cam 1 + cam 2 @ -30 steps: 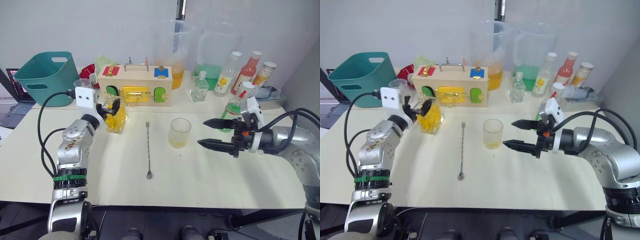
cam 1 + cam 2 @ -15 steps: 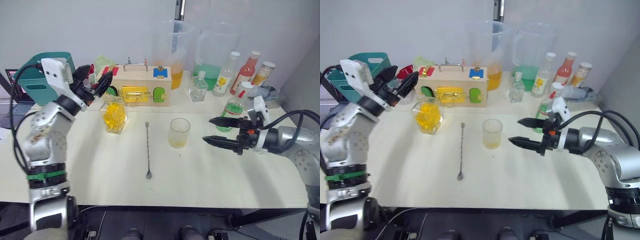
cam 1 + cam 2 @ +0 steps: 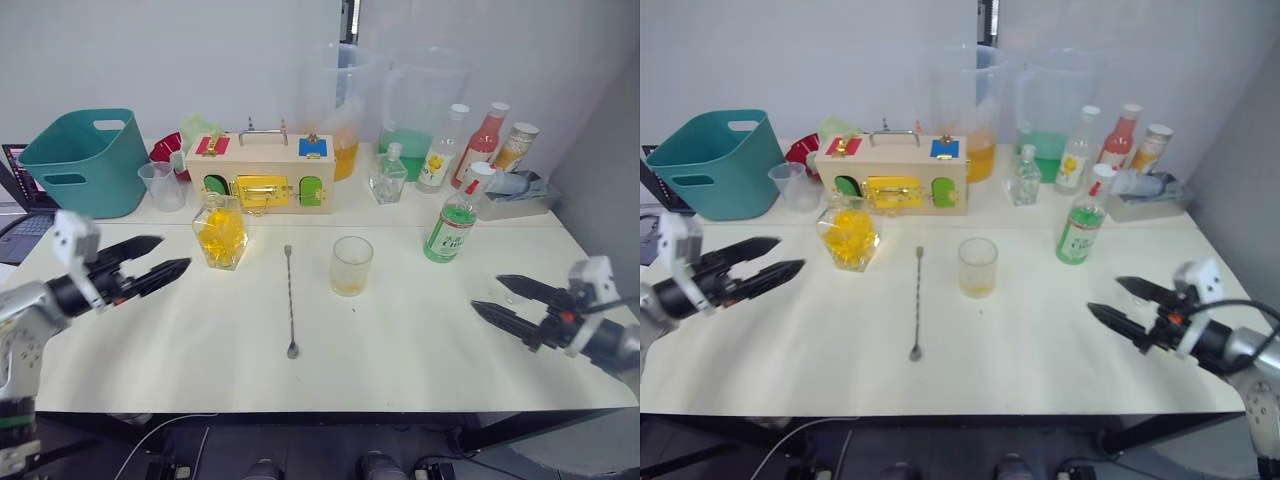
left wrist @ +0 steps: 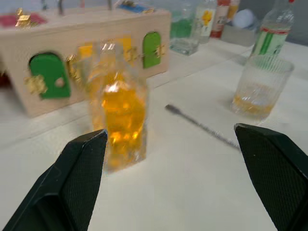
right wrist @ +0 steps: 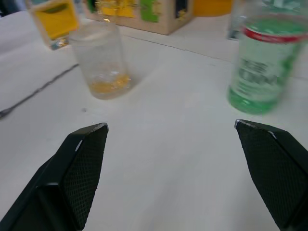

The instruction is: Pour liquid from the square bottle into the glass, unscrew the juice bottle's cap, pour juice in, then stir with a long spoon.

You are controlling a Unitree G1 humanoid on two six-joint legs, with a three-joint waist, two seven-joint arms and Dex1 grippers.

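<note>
The square bottle (image 3: 222,232) stands upright on the table, about half full of yellow liquid (image 4: 118,111). To its right the glass (image 3: 351,265) holds a thin layer of yellow liquid at the bottom. The long spoon (image 3: 289,300) lies flat between them. The juice bottle (image 3: 455,215) stands right of the glass with its cap (image 3: 481,172) on. My left gripper (image 3: 172,254) is open, well above the table, left of the square bottle and apart from it. My right gripper (image 3: 487,294) is open near the table's right front, apart from the juice bottle and glass.
A wooden latch box (image 3: 262,172) stands behind the square bottle, with a teal basket (image 3: 85,160) and a measuring cup (image 3: 160,185) to its left. Two large pitchers (image 3: 345,100) and several bottles (image 3: 482,130) line the back right. A small clear bottle (image 3: 388,175) stands there too.
My left gripper has left the square bottle, risen, then dropped back to the left, still well above the table. My right gripper has drawn back to the right, away from the glass.
</note>
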